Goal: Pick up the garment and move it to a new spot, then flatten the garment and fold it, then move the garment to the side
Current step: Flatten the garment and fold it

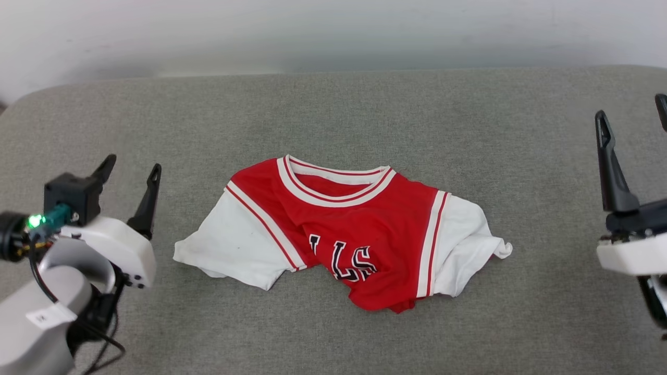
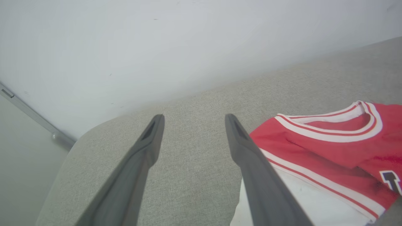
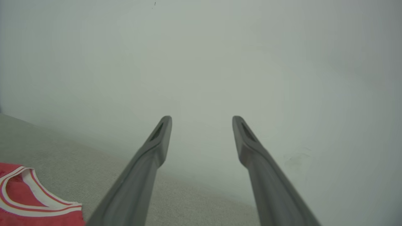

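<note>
Crumpled garment (image 1: 344,229), lettering (image 1: 348,259) partly hidden by fold; right gripper (image 1: 631,109) cut off at edge, spread; left gripper (image 1: 130,169) spread, empty. Grey fabric tabletop (image 1: 365,114), white wall (image 1: 333,31).

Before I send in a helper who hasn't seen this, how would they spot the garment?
Find the grey padded surface below the white wall. The garment lies rumpled near its middle: red, white sleeves, black letters, the one bright thing there.
</note>
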{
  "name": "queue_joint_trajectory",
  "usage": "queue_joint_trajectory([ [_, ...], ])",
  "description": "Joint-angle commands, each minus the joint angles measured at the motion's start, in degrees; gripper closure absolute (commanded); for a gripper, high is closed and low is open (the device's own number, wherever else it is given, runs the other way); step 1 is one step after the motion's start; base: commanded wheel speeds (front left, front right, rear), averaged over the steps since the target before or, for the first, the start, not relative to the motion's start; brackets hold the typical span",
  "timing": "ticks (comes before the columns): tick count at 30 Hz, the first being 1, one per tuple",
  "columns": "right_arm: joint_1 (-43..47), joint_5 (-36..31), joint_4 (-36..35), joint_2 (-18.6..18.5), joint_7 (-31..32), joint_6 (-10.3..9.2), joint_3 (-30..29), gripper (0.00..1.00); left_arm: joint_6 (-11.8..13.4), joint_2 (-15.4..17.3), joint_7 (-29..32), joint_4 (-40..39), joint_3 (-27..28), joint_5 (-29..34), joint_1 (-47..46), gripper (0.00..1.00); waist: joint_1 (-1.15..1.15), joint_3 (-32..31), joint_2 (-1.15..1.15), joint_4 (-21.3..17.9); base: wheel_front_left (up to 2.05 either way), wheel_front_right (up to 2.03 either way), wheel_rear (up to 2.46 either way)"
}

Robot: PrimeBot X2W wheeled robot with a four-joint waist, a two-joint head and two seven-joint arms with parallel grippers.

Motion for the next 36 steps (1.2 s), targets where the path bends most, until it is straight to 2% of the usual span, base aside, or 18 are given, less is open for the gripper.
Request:
queue_joint_trajectory([
  [1, -2.26, 1.62, 2.27, -2.88, -0.08, -0.03, 1.81, 0.0, 1.95, -1.33, -1.12, -0.9, 1.84, -0.33, 2.7, 0.0, 0.0, 0.11, 0.0, 0.13, 0.0, 0.0, 0.0],
  [4, -7.33, 4.84, 5.63, -9.39, 3.04, -0.03, 6.61, 0.0, 5.66, -2.98, -1.81, -3.36, 7.11, 2.83, 6.09, 0.0, 0.0, 0.54, 0.0, 0.46, 0.0, 0.0, 0.0],
  [7, -10.9, 9.89, 6.61, -14.73, 10.75, -0.03, 12.67, 0.0, 8.29, -6.18, -1.79, -6.56, 14.02, 8.57, 11.57, 0.0, 0.0, 1.26, 0.0, 0.94, 0.0, 0.0, 0.0],
  [12, -16.86, 20.06, 5.47, -22.84, 25.71, -0.04, 22.72, 0.0, 8.86, -12.61, -1.78, -10.85, 24.94, 17.79, 19.6, 0.0, 0.0, 3.06, 0.0, 1.9, 0.0, 0.0, 0.0],
  [15, -19.07, 25.94, 5.26, -25.99, 35.42, -0.03, 28.57, 0.0, 7.24, -16.92, -1.78, -12.32, 29.85, 22.67, 23.64, 0.0, 0.0, 4.06, 0.0, 2.61, 0.0, 0.0, 0.0],
  [19, -21.33, 34.18, 5.63, -28.49, 49.54, -0.04, 34.27, 0.0, 3.63, -21.97, -1.78, -12.92, 34.86, 27.65, 26.7, 0.0, 0.0, 5.4, 0.0, 3.6, 0.0, 0.0, 0.0],
  [23, -22.93, 38.95, 6.76, -29.36, 59.27, -0.03, 38.74, 0.0, -0.18, -26.09, -1.79, -12.43, 38.62, 31.59, 27.86, 0.0, 0.0, 7.0, 0.0, 4.62, 0.0, 0.0, 0.0],
  [26, -24.55, 40.04, 8.15, -29.26, 62.81, -0.03, 41.53, 0.0, -2.87, -28.56, -1.79, -11.81, 40.96, 33.94, 27.33, 0.0, 0.0, 8.5, 0.0, 5.37, 0.0, 0.0, 0.0],
  [29, -25.44, 39.79, 10.51, -28.27, 63.82, -0.03, 44.77, 0.0, -5.38, -30.83, -1.79, -11.18, 43.08, 36.08, 26.39, 0.0, 0.0, 9.87, 0.0, 6.06, 0.0, 0.0, 0.0],
  [36, -23.76, 42.42, 16.31, -25.64, 61.9, 0.13, 53.67, 0.0, -9.84, -35.15, -1.79, -9.73, 47.19, 40.06, 25.8, 0.0, 0.0, 11.41, 0.0, 6.63, 0.0, 0.0, 0.0],
])
